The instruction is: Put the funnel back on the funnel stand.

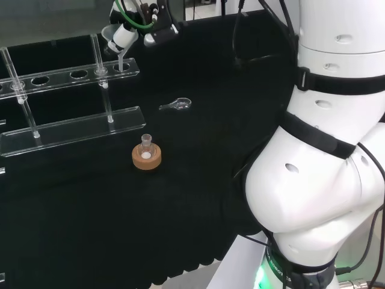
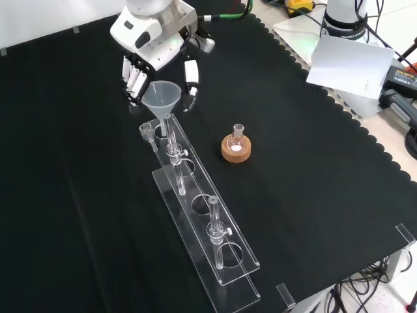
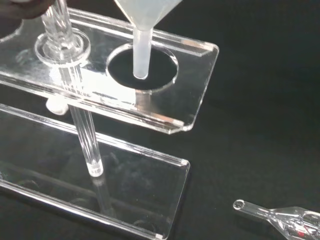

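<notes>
The funnel [image 2: 162,96] is held in the hand's [image 2: 159,55] curled fingers, its stem poised over the end hole of the funnel stand [image 2: 215,251]; a straight lowering is called for.

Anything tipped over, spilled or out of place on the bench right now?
One thing: a small clear glass piece lies on its side on the cloth, apart from the funnel stand. No spill shows. The flask stands upright in its cork ring, and the funnel, in the hand, has its stem at the end hole.
</notes>
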Tool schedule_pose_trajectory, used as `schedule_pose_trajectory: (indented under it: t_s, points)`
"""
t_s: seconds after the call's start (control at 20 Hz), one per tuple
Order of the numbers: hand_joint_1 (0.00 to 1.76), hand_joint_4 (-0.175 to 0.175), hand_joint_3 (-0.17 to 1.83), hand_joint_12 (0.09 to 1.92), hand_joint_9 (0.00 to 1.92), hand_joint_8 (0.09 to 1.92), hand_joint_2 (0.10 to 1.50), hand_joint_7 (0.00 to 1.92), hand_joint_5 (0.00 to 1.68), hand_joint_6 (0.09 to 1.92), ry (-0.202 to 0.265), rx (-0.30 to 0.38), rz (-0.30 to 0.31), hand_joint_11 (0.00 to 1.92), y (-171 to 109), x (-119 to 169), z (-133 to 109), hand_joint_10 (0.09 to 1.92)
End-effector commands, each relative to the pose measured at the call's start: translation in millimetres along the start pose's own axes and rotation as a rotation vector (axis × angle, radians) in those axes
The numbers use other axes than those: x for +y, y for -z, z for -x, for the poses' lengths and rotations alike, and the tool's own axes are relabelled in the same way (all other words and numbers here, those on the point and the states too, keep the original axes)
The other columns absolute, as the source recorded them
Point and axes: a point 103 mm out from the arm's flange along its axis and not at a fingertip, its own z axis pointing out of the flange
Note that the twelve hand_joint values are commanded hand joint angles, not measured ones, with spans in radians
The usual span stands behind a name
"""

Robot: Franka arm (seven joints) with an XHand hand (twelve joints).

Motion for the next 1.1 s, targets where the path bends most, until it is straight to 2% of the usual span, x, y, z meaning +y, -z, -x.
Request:
schedule_pose_trajectory:
  t_s: [0.05,0.7,0.85,1.0,1.1]
  points:
    - [0.80,-0.019,0.50,1.00,1.22,0.64,0.83,0.80,0.90,0.67,0.003,0.002,-0.007,0.95,-7,0,1,0.17]
    - [0.79,-0.031,0.51,1.01,1.16,0.65,0.82,0.71,0.79,0.69,0.023,0.002,-0.037,0.91,-24,16,1,0.15]
    - [0.78,-0.034,0.51,1.07,1.09,0.68,0.81,0.60,0.67,0.70,0.030,0.018,-0.059,0.83,-28,19,-1,0.14]
    - [0.74,-0.039,0.53,1.21,0.88,0.72,0.77,0.39,0.44,0.51,0.031,0.029,-0.089,0.61,-32,19,0,0.16]
    - [0.72,-0.041,0.54,1.27,0.69,0.73,0.73,0.25,0.36,0.31,0.034,0.032,-0.102,0.48,-33,17,0,0.32]
